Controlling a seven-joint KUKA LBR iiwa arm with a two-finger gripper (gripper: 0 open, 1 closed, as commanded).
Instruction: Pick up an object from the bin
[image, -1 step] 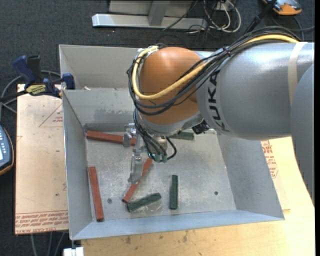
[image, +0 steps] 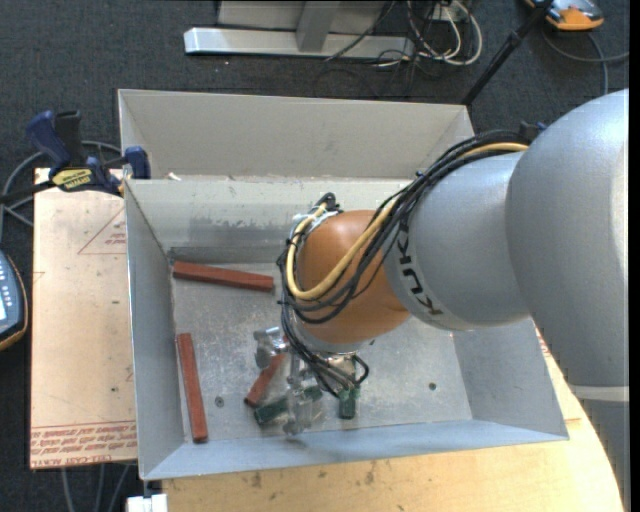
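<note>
My gripper (image: 296, 405) hangs below the orange wrist cover, low over the front middle of the bin floor. A short red-brown stick (image: 263, 383) lies slanted just to its left, touching or nearly touching the gripper body. A small dark green piece (image: 268, 414) lies at the stick's lower end, right beside the gripper tip. Another small green piece (image: 347, 406) lies just to the gripper's right. Nothing can be seen held.
A long red-brown bar (image: 222, 277) lies across the back left of the floor. A second long bar (image: 192, 388) runs along the left wall. The arm and its cables hide the bin's middle and right.
</note>
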